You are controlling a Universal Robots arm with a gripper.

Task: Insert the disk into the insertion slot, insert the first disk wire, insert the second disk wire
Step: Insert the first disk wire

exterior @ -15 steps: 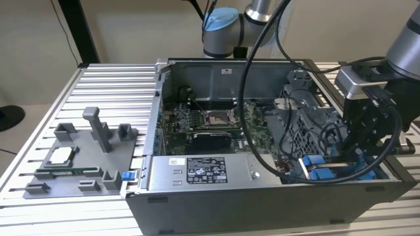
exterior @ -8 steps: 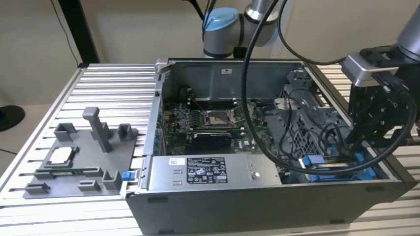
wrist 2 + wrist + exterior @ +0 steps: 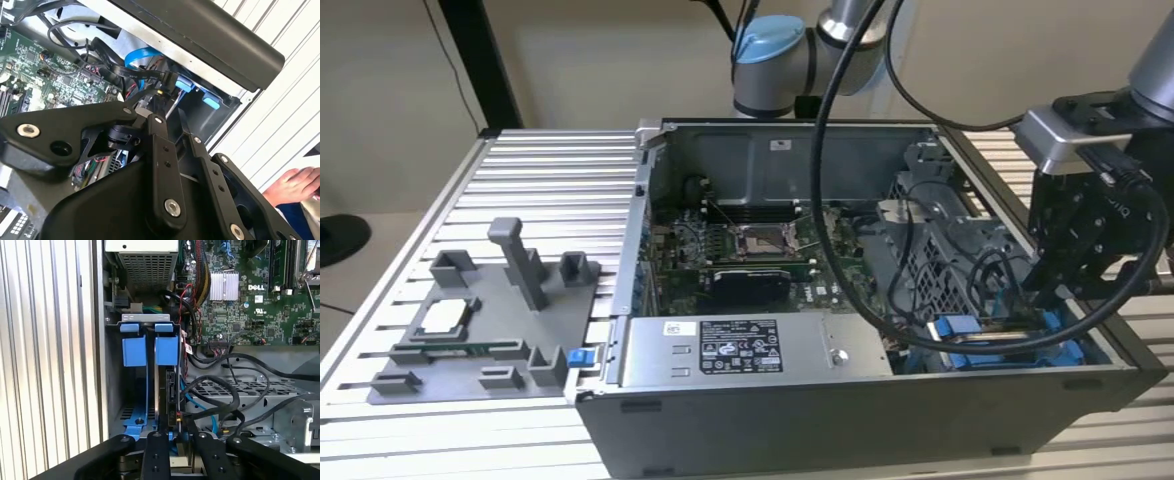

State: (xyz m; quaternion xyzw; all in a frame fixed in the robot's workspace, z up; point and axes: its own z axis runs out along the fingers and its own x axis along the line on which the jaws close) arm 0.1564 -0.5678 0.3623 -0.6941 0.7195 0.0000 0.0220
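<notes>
Blue plastic marks the spot. The slot [image 3: 113,385], a grey metal bay with two blue tabs [image 3: 135,351], sits in the corner of the case [image 3: 854,420] at the lower right of the exterior view. The gripper [image 3: 1051,300] hangs right over it.

In the first wrist view the disk [image 3: 170,385] stands on edge inside the slot, beside the blue rail under one tab, with its dark edge towards the camera. I judge the first step done: the disk looks seated in the bay, not held above it.

The wires are less certain. Black cables [image 3: 240,358] and a thin blue cable [image 3: 145,54] loop just beside the disk, near the perforated cage [image 3: 250,390]. A small connector [image 3: 178,415] with a yellow mark lies against the disk's edge, right at the gripper's tip. I cannot tell whether it is plugged in or only touching. The gripper is standing open, not clamped on it. My judgement is that the work stands at the first wire, with the second left to do, and neither can be confirmed as plugged.

A person's hand [image 3: 295,185] shows over the slatted table [image 3: 534,170] outside the case, well apart from the gripper. The power supply [image 3: 720,350], at the lower centre of the exterior view, and the board [image 3: 747,250] above it have nothing touching them.
</notes>
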